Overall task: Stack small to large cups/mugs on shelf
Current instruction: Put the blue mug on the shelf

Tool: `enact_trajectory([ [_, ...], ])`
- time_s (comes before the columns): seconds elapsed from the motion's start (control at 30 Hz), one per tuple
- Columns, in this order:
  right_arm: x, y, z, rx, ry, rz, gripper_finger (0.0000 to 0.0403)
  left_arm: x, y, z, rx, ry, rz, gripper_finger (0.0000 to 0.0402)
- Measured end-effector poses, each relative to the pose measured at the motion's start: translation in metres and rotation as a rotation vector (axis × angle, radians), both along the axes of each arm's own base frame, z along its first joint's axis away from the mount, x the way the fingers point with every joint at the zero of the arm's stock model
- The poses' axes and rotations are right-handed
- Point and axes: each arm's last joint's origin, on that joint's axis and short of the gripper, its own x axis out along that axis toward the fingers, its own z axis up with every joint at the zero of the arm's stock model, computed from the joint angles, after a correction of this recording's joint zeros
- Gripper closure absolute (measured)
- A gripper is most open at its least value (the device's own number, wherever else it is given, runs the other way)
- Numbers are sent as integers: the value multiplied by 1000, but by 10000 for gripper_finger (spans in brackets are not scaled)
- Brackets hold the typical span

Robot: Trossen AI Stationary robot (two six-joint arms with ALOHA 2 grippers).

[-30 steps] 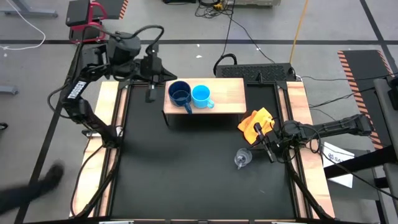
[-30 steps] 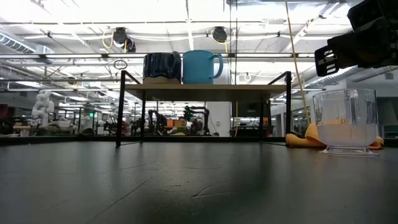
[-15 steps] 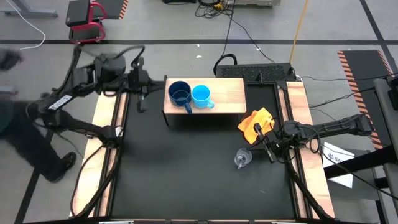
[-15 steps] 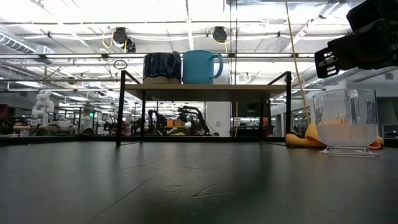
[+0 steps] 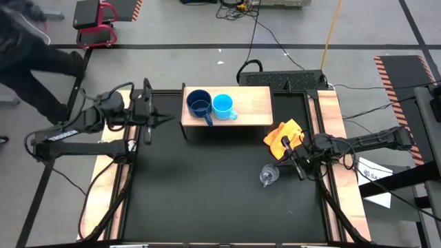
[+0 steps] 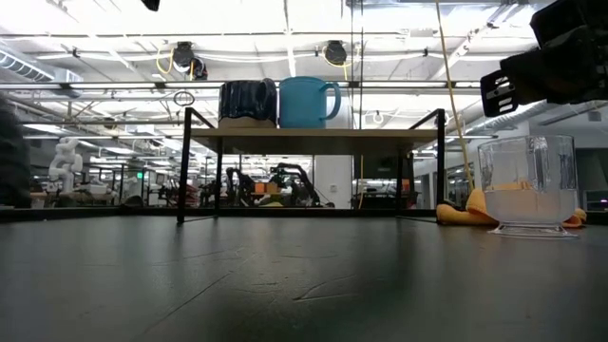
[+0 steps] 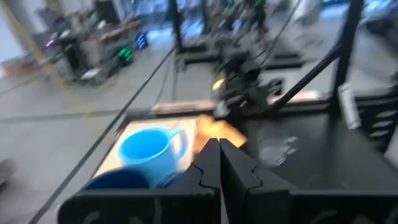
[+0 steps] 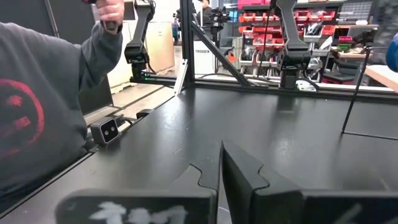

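Note:
The shelf (image 5: 248, 103) stands at the table's far middle, its wooden top on dark legs (image 6: 184, 161). On its left half stand the dark navy mug (image 5: 199, 105) and, beside it, the light blue mug (image 5: 223, 106), both upright. The clear glass cup (image 5: 267, 176) stands on the black table at the right, also plain in the low view (image 6: 527, 185). My left gripper (image 5: 164, 118) hovers shut left of the shelf, pointing level toward it (image 7: 219, 155). My right gripper (image 5: 298, 165) rests shut just right of the glass cup (image 8: 221, 158), holding nothing.
An orange-yellow cloth (image 5: 284, 136) lies between the shelf and my right gripper. Pale wooden planks (image 5: 117, 172) run along both table sides. A person (image 5: 27, 41) walks past the far left corner; a grey sleeve (image 8: 37, 112) shows in the right wrist view.
My left gripper has come down and back toward the table's left and near side, away from the shelf's far left corner, tipping up to point level. It has stayed shut. A person has walked along the table's left side. Mugs and glass cup have kept still.

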Motion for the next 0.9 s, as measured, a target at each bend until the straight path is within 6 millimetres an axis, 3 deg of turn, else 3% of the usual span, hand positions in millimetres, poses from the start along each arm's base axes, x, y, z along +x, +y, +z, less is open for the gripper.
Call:
enact_trajectory([
  [0.17, 0, 0, 1, 1, -8, 0, 394, -5, -2, -4, -18, -40, -22, 401],
  [0.43, 0, 0, 1, 2, -15, 0, 394, -10, 1, -25, 17, 126, 123, 401],
  [0.7, 0, 0, 1, -3, -15, 0, 394, -15, -4, -37, 33, -75, 30, 401],
  [0.9, 0, 0, 2, -3, -20, 0, 394, -19, -7, -68, 2, -129, -26, 401],
])
